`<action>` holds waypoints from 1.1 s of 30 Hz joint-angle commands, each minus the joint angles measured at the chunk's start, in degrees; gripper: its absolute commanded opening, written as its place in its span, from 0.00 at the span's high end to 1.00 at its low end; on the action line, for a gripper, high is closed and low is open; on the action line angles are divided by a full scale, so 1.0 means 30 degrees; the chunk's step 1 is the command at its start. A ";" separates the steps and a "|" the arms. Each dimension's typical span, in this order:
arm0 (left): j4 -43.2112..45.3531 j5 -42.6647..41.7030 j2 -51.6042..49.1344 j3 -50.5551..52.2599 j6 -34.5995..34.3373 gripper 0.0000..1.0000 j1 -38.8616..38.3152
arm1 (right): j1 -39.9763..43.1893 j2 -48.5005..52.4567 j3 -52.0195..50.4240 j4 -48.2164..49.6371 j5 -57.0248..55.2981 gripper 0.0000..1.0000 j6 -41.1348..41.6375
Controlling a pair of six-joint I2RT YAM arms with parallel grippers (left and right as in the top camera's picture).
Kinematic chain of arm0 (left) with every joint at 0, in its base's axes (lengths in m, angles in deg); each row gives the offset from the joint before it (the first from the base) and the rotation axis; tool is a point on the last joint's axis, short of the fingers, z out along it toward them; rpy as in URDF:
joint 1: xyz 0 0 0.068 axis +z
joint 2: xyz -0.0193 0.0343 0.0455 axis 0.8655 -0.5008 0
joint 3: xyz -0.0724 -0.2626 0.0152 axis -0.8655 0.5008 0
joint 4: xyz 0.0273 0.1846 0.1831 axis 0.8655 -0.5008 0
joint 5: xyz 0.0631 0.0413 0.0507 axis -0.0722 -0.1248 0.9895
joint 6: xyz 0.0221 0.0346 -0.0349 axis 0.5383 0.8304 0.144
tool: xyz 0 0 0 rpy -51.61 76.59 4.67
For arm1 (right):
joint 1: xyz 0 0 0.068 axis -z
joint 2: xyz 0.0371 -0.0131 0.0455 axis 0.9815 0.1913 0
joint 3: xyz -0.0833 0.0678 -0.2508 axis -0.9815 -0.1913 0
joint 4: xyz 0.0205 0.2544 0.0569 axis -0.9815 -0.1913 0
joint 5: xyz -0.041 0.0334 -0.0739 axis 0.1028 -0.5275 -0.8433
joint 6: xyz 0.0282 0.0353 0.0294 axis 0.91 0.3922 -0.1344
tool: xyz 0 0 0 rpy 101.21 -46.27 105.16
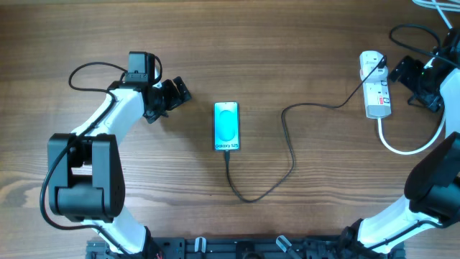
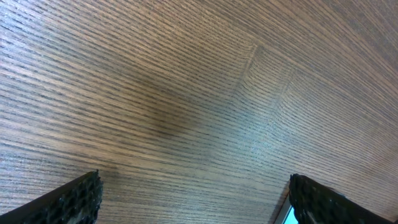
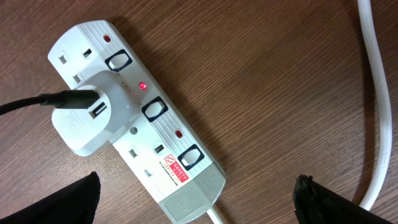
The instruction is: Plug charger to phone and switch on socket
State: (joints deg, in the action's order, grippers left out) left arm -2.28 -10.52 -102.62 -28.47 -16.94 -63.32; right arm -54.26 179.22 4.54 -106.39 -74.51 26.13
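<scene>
The phone (image 1: 226,126) lies flat at the table's middle, turquoise screen up. The black charger cable (image 1: 290,147) meets the phone's lower edge, loops across the wood and runs to a white plug (image 3: 93,118) seated in the socket (image 1: 376,83). On the socket (image 3: 155,134), a small red light (image 3: 143,86) glows beside the plug. My left gripper (image 1: 172,93) stands open left of the phone, over bare wood, and a corner of the phone (image 2: 287,216) shows by its right finger. My right gripper (image 1: 404,80) hovers open just right of the socket, holding nothing.
The socket's thick white lead (image 1: 402,147) curves off to the right beside my right arm and shows again as the lead (image 3: 376,93) in the right wrist view. More cables (image 1: 431,11) hang at the back right corner.
</scene>
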 commanded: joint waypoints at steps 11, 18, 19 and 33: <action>-0.0160 0.1887 0.6980 -0.0007 0.0233 0.00 -0.2433 | -0.0102 0.0080 0.0051 0.0117 -0.0342 0.00 -0.0335; -0.3024 0.3075 1.2648 0.0226 0.2484 0.00 -0.2463 | -0.0102 0.0087 0.0051 0.0117 -0.0342 0.00 -0.0342; -0.3220 0.3118 1.3056 0.0780 0.2754 0.00 -0.2463 | -0.0109 0.0087 0.0051 0.0117 -0.0342 0.00 -0.0335; 1.2094 0.2980 1.4666 1.4855 0.2667 0.00 -0.2441 | -0.0102 0.0087 0.0051 0.0117 -0.0342 0.00 -0.0335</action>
State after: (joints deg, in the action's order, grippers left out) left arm 29.61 -1.67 -61.71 8.99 -9.79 -70.82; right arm -54.26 179.22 4.54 -106.02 -74.53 26.13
